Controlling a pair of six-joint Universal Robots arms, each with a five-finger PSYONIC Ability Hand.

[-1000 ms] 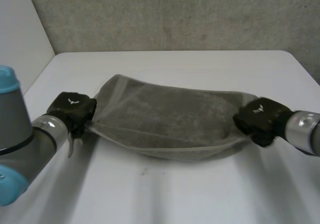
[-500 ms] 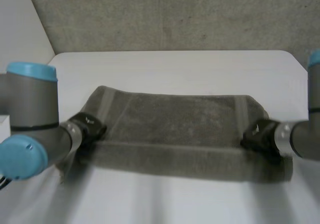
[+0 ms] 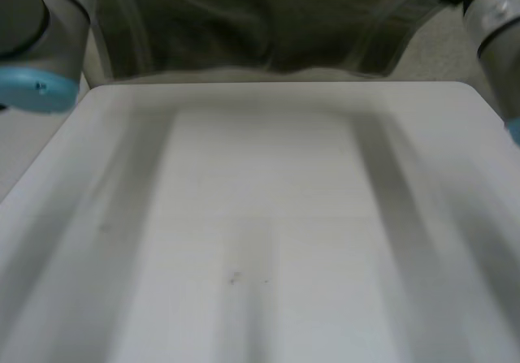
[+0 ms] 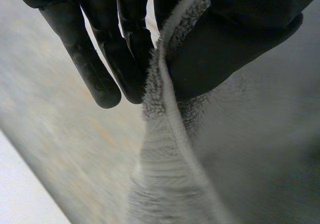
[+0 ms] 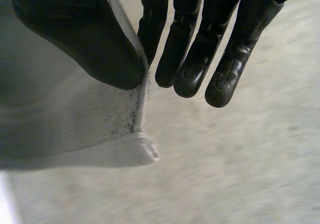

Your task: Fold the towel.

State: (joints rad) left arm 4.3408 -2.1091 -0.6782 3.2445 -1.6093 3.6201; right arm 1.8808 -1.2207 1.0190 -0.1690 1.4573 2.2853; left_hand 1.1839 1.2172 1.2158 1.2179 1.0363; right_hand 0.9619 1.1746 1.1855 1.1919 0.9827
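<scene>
The grey towel (image 3: 260, 30) hangs spread in the air above the table's far edge, stretched between my two arms. In the left wrist view my left hand (image 4: 225, 38) pinches the towel's (image 4: 165, 174) hemmed edge between its thumb and straight fingers (image 4: 100, 68). My right hand (image 5: 85, 38) does the same at the other side, its thumb pressing a corner of the towel (image 5: 75, 124) against the fingers (image 5: 200, 58). The cloth's lower hem hangs loose just over the table's back edge.
The white table (image 3: 260, 217) lies bare below the hanging cloth. A grey wall stands behind it. My left arm (image 3: 41, 38) and right arm (image 3: 496, 22) are raised high at either side of the table.
Both hands have risen with the towel, which lay on the table a second ago. It now hangs in the air and no longer touches the tabletop.
</scene>
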